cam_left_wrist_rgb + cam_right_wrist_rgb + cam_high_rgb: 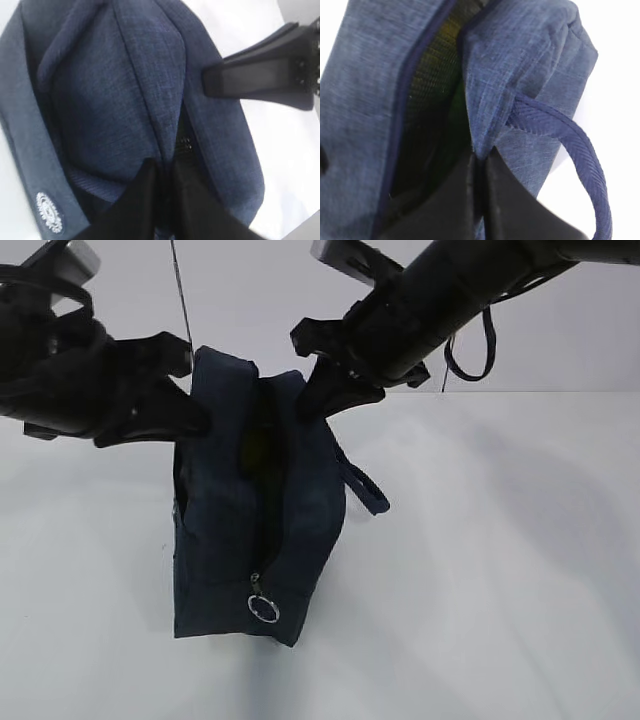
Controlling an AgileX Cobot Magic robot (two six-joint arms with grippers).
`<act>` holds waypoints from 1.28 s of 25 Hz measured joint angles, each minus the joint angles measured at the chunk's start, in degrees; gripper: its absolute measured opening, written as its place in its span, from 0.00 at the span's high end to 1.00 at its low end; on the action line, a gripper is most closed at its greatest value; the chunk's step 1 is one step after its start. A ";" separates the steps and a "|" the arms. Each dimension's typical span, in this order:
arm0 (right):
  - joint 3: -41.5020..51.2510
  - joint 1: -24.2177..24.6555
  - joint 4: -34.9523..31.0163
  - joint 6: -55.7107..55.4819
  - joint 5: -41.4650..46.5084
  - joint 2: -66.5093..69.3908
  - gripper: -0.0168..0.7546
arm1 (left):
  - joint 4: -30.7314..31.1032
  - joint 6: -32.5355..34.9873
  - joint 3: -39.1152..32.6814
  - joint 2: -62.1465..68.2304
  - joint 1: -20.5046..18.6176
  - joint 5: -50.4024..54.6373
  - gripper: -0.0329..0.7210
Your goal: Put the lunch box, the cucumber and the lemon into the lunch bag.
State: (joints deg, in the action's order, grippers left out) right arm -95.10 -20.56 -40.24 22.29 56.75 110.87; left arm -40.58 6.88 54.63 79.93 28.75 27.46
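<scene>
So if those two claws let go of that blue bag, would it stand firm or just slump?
Probably slump a little. The lunch bag is soft cloth: its top folds and creases where the left gripper and right gripper pinch it. Its base isn't resting flat on the table, so it could tip over. The loose handle already droops, so it looks floppy.

Bright, even light is washing the white counter [500, 570] almost featureless, with soft grey shadows spreading beside and below the lunch bag [255, 530]. The black arms are showing as near silhouettes. Both wrist views are looking soft, with the nearest fabric slightly blurred.
</scene>
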 joint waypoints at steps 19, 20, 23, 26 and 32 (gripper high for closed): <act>6.29 4.32 2.05 -0.86 -5.92 -4.05 0.95 | -5.25 6.26 8.80 11.49 2.98 0.22 0.92; 6.29 4.45 2.05 -0.97 -6.08 -4.05 0.95 | -5.25 6.39 8.80 11.49 2.98 0.11 0.92; 6.29 4.60 1.94 -0.97 -6.31 -4.05 0.95 | -5.40 6.94 9.06 12.11 2.98 0.11 0.92; 6.29 4.60 1.84 -0.97 -6.31 -4.07 0.95 | -6.41 7.80 9.30 13.07 2.98 0.11 0.92; 6.29 4.74 1.72 -0.97 -6.36 -4.07 0.94 | -8.12 8.58 9.41 13.33 2.98 -0.27 0.91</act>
State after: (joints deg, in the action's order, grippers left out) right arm -88.81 -15.82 -38.52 21.33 50.39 106.79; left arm -48.70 15.47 64.04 93.27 31.73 27.20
